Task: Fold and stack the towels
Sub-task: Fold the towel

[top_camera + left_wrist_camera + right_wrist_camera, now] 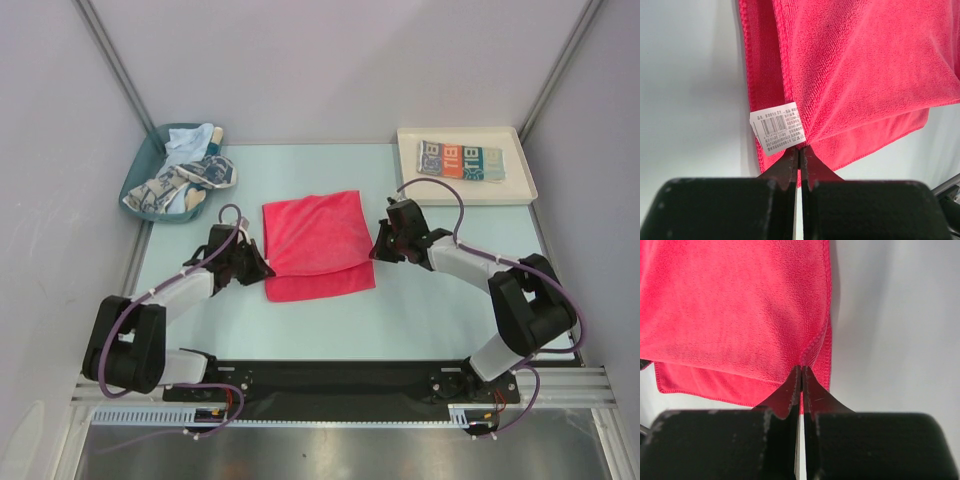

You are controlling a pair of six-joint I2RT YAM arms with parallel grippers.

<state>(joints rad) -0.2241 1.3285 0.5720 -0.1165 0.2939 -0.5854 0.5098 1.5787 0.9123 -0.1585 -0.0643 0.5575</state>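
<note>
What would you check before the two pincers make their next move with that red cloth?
1. Left pincer gripping the plain red-pink cloth towel: ok, shut on its edge beside the white barcode label.
2. Right pincer gripping the opposite edge: ok, shut on the hem.
3. Only one layer pinched: cannot tell.
4. Towel layers lined up: not ok, a lower layer sticks out on the near side.
5. White rectangular tray ready for stacking: ok, it holds one folded lettered towel.
</note>
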